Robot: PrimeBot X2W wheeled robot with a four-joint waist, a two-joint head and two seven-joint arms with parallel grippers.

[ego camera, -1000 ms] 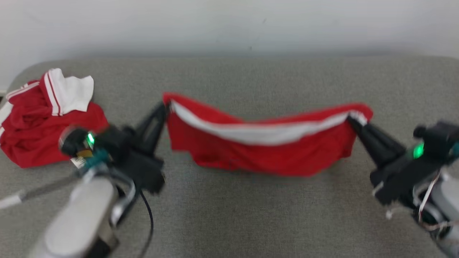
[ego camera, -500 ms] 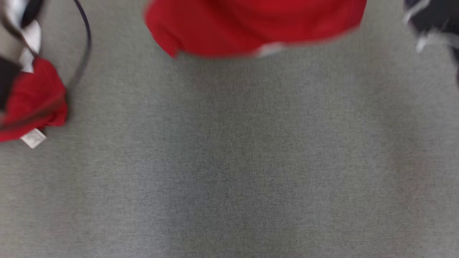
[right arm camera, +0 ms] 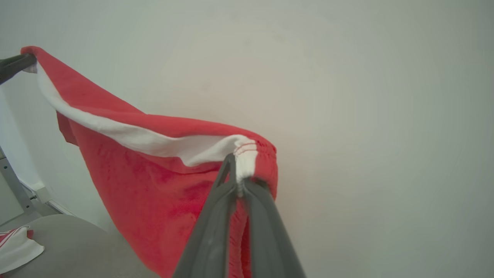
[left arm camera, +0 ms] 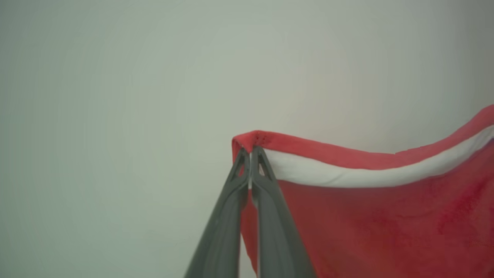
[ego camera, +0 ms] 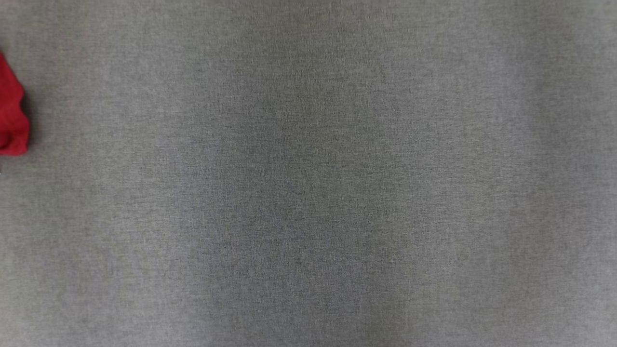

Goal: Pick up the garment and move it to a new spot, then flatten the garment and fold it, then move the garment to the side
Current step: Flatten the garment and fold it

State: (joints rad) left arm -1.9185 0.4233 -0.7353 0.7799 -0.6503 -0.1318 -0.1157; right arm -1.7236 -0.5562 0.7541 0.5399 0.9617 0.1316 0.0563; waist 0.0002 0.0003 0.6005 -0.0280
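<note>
The garment (left arm camera: 386,220) is red with a white waistband, and it hangs stretched in the air in front of a pale wall. My left gripper (left arm camera: 250,152) is shut on one top corner of the waistband. At the opposite corner my right gripper (right arm camera: 239,178) is shut on the gathered white band, with the garment (right arm camera: 154,185) sagging between the two grips. The left gripper's fingers (right arm camera: 15,65) show at the far left of the right wrist view, pinching the far corner.
A grey padded surface (ego camera: 308,193) lies below. A second cloth, red and white, sits at its left edge. A metal frame (right arm camera: 15,189) stands by the wall.
The head camera has swung down, so the garment and both grippers have passed out of the top of its picture. Both grippers have stayed shut on the waistband.
</note>
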